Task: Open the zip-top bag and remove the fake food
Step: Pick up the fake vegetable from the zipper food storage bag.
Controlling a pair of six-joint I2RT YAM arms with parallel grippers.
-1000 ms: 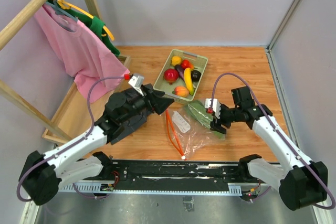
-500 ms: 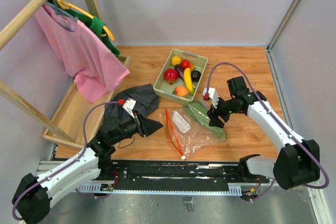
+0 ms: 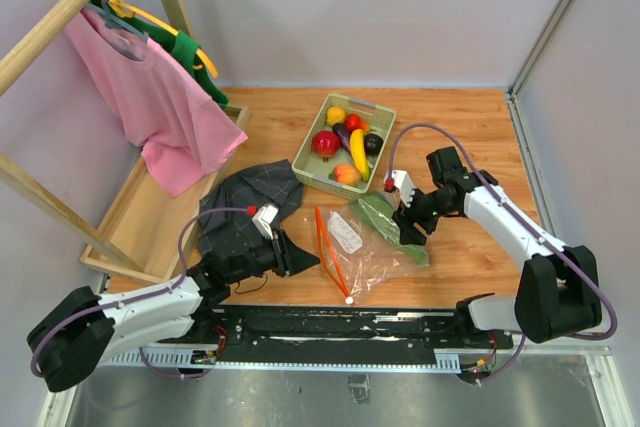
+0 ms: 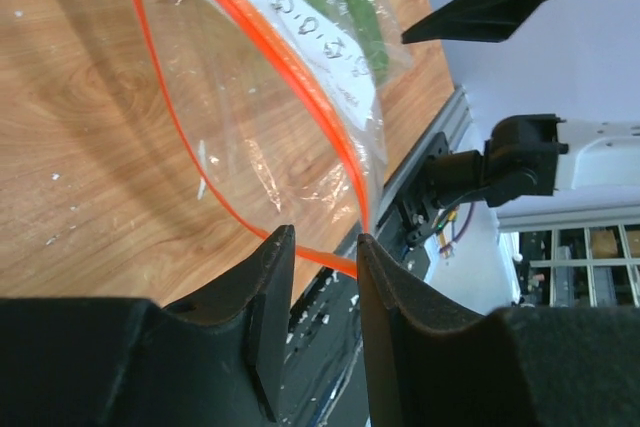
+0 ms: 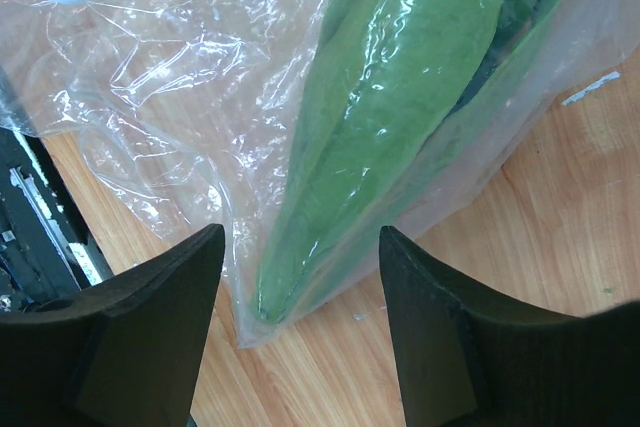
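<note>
The zip-top bag (image 3: 362, 245) lies flat on the wooden table, its orange-red zip strip (image 3: 323, 242) on its left side. A long green leafy piece (image 3: 385, 219) lies inside it and shows in the right wrist view (image 5: 400, 117). The other fake food, a red round one (image 3: 325, 143), a yellow banana (image 3: 358, 151) and several more, sits in the pale green tray (image 3: 388, 127). My left gripper (image 3: 310, 259) is low at the bag's near left corner, narrowly open, with the strip (image 4: 330, 262) running just past its tips (image 4: 325, 239). My right gripper (image 3: 407, 229) hangs wide open (image 5: 300, 237) above the bag's green end.
A dark grey cloth (image 3: 245, 197) lies left of the bag. A wooden rack with a pink shirt (image 3: 150, 97) and a low wooden frame (image 3: 125, 217) fill the left side. A black rail (image 3: 340, 322) runs along the near edge. Grey walls enclose the back and right.
My left arm has pulled back and dropped low, uncovering the grey cloth, its tips now at the bag's strip. My right gripper has sunk a little over the bag's green end.
</note>
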